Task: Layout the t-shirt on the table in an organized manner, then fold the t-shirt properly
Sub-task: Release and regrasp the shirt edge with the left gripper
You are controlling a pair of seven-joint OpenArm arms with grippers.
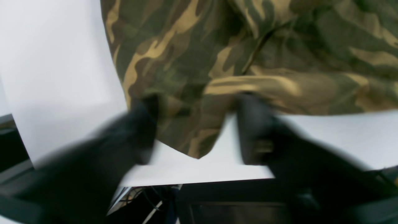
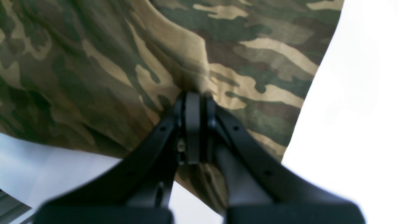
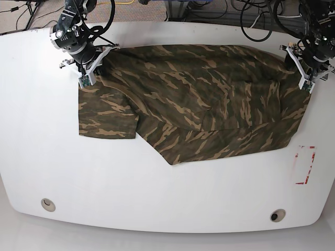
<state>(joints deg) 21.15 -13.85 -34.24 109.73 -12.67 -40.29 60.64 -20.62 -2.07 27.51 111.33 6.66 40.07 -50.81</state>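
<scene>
Nearest the front edge of the large glossy white table point(image 3: 157, 198) sit two small round grommets point(image 3: 48, 204), one toward each front corner, and a red-outlined rectangle mark point(image 3: 305, 164) lies near the edge on the base view's right. Beyond them the soft camouflage-print t-shirt point(image 3: 199, 104) in olive, brown and tan is spread across the far half of the tabletop, rumpled, with one sleeve lying flat toward the base view's left and a pointed fold reaching toward the front. At the shirt's far corner on that side, the black right gripper point(image 2: 192, 96) has its jaws pressed together on a pinch of the cloth. At the opposite far corner, the black left gripper point(image 1: 196, 124) stands with its blurred fingers point(image 1: 255, 130) spread wide on either side of the shirt's edge, and no cloth is clamped between them.
</scene>
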